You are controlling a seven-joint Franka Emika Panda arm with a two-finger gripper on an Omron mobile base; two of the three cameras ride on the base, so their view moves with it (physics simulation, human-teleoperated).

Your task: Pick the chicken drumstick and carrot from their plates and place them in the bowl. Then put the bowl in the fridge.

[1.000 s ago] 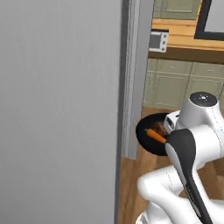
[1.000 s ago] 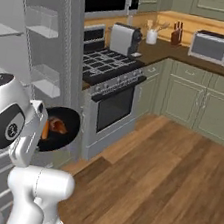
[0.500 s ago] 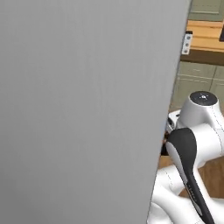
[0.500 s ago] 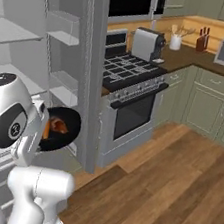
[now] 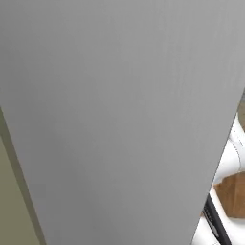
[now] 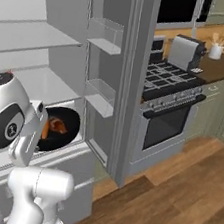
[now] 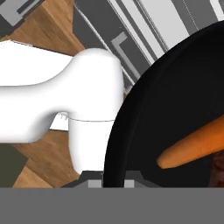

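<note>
Your robot stands at the open fridge [image 6: 48, 39], holding the black bowl [image 6: 63, 130] in front of the compartment, low beside the pale grey shelves [image 6: 34, 31]. In the right base view the bowl sits tilted toward the camera, just right of the arm's white upper joint, with the carrot [image 6: 45, 129] at its left side and the reddish-brown chicken drumstick [image 6: 57, 125] just beside it, both inside the dark hollow. You cannot see the fingertips there; the arm's own body covers them.

From the hand view, the bowl's rim [image 7: 114, 144] curves up from the bottom edge, right where the gripper's [image 7: 111, 183] tips rise, and the jaws stand nearly closed, pinching that rim. The carrot's orange tip [image 7: 192, 149] lies across the black inside, pointing toward the rim, and a sliver of the drumstick [image 7: 217, 168] shows at the right edge under it. Behind the bowl you see the fridge's grey drawer fronts [image 7: 144, 26] and a patch of wood floor [image 7: 48, 26].

In the left base view, the fridge door [image 5: 119, 105] stands as a flat grey slab close before the camera.

To the right of the fridge, the stove [image 6: 172, 92] with its oven door [image 6: 166, 132] stands against the counter, and a toaster [image 6: 187, 51] rests on the counter behind it.
</note>
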